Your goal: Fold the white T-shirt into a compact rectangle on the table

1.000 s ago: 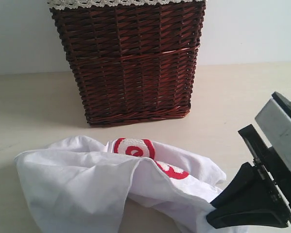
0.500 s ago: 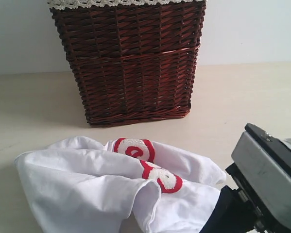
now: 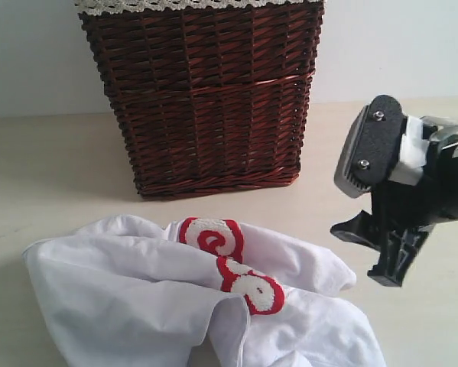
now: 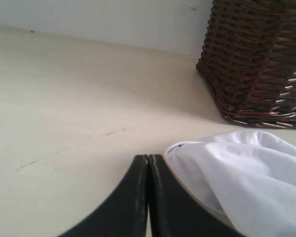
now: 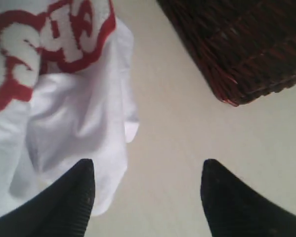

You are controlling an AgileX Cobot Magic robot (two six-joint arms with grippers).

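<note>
While working the white T-shirt (image 3: pixel 137 298), heaped lettering-up on the near table (image 3: pixel 45 176), spread before folding. Note left gripper (image 4: pixel 148 165), pressed together and empty at the cloth's left edge. Note right gripper (image 5: pixel 148 170), spread wide and empty, raised just right of the heap. Pinch a single layer at a corner, pull flat, stay clear of the far basket (image 3: pixel 206 99).

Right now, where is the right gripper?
At the exterior view's right side, the right gripper hangs open above the table, right of the white T-shirt and wicker basket.
</note>
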